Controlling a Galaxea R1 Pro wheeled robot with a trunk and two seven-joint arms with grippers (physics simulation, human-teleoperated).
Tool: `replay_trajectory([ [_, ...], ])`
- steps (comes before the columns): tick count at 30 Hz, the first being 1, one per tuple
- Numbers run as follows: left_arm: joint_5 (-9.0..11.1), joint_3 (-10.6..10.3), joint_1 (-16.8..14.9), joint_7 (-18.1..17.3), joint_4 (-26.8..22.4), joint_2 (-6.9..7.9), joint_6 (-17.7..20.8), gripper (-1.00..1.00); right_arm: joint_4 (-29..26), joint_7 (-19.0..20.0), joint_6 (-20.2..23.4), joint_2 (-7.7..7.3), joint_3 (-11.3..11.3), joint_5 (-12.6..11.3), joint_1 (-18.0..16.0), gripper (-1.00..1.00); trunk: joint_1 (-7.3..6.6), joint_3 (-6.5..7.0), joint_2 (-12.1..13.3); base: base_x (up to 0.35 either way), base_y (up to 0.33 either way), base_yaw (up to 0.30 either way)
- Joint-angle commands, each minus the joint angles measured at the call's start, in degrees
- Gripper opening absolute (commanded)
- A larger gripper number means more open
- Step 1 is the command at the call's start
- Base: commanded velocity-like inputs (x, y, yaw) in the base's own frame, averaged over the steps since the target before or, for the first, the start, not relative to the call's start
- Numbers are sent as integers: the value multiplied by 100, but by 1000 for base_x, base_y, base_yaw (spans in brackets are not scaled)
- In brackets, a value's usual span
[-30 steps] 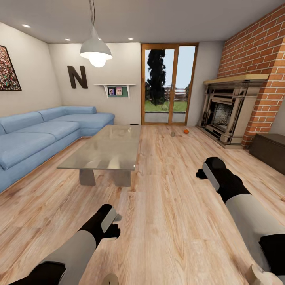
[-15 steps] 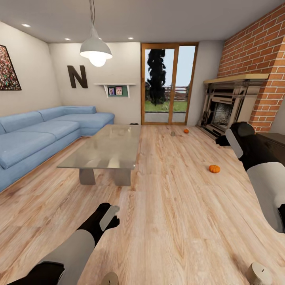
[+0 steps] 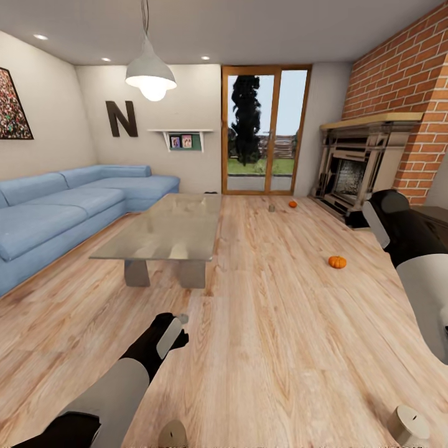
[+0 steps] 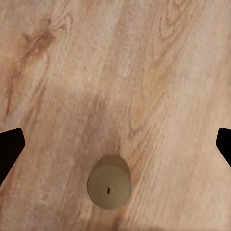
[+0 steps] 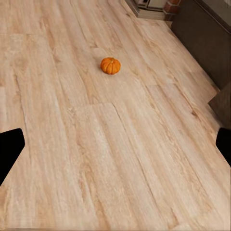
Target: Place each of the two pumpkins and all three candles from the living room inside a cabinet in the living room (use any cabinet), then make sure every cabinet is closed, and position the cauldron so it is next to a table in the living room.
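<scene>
A: Landmark is the coffee table, glossy grey top, on the wood-plank floor. Where are the pumpkins?

B: Near pumpkin lies on the floor well to the table's right, toward the dark cabinet. Far pumpkin sits beyond the table's far right corner, close to the fireplace. A grey candle stands just beside that far pumpkin, on the table side.

A: Other candles?

B: Two more on the near side of the table: one at the bottom edge of the head view, one far off to the right.

A: Grippers?

B: Left gripper hangs over bare floor in front of the table; its wrist camera shows black fingertips spread wide, nothing between, a candle below. Right gripper is raised by the cabinet, jaws likewise apart and empty; its camera sees the near pumpkin.
</scene>
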Motion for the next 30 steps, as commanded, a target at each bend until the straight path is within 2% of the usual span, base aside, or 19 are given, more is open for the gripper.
replay_trajectory([
  [1, 60, -31, -4, 52, -8, 3, 14, 100, -3, -15, 18, -17, 29, -45, -6, 100, 21, -25, -44, 0, 0, 0],
  [5, 62, -37, -2, 43, 7, 1, 5, 100, 23, 130, 18, -63, 35, 119, -6, 100, 70, -105, -126, 0, 0, 0],
  [14, 68, -42, 0, 39, 29, 0, -12, 100, 36, 140, 18, -66, 48, 134, -6, 100, 93, -305, -138, 0, 0, 0],
  [18, 65, -49, 1, 38, 132, -4, -208, 100, 36, 137, 18, -70, 54, 134, -6, 100, 103, -393, -143, 0, 0, 0],
  [30, 69, -51, 1, 33, 202, -8, -428, 100, 36, 139, 18, -75, 62, 134, -6, 100, 134, -659, -159, 0, 0, 0],
])
